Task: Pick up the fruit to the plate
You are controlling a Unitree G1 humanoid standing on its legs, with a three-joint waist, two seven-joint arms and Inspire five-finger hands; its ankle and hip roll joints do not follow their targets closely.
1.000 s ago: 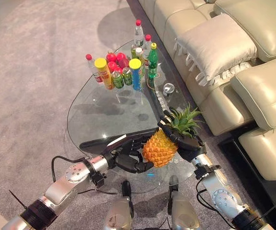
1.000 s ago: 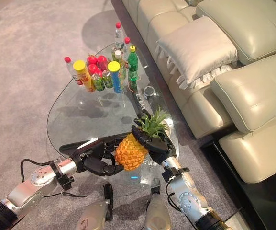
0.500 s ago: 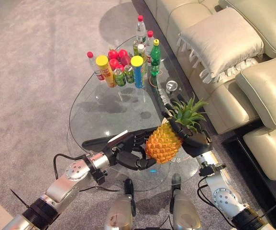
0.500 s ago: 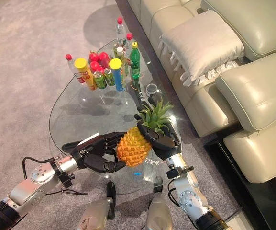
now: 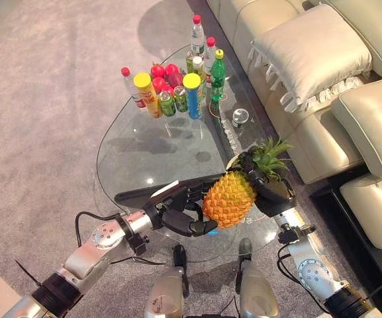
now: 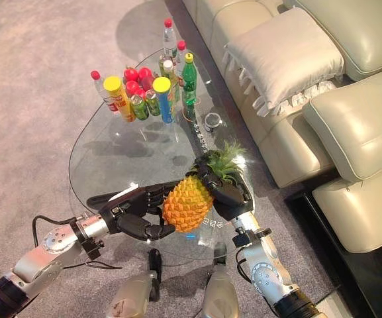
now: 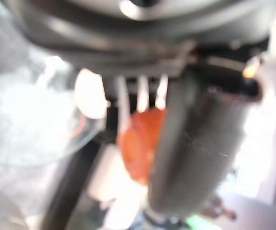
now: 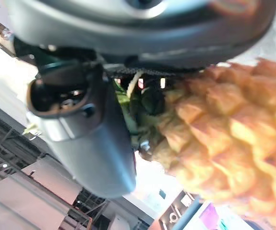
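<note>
An orange pineapple (image 5: 229, 199) with a green crown hangs between my two hands over the near end of the glass table (image 5: 144, 152). My right hand (image 5: 270, 193) is curled round its top, just below the leaves, and the fruit's scaly side (image 8: 224, 139) lies against that palm. On the opposite side my left hand (image 5: 177, 213) curls against the lower flank, thumb tucked under the fruit. The pineapple lies tilted, crown pointing towards the sofa.
At the table's far end stand several bottles and cans (image 5: 177, 86), with red fruits (image 5: 164, 71) behind them. A small round glass object (image 5: 241, 117) sits near the table's right edge. A cream sofa (image 5: 349, 86) with a cushion (image 5: 310, 46) runs along the right. Grey carpet lies to the left.
The whole view has shifted a little. The pineapple stays held between both hands, and its crown has swung slightly further towards the sofa.
</note>
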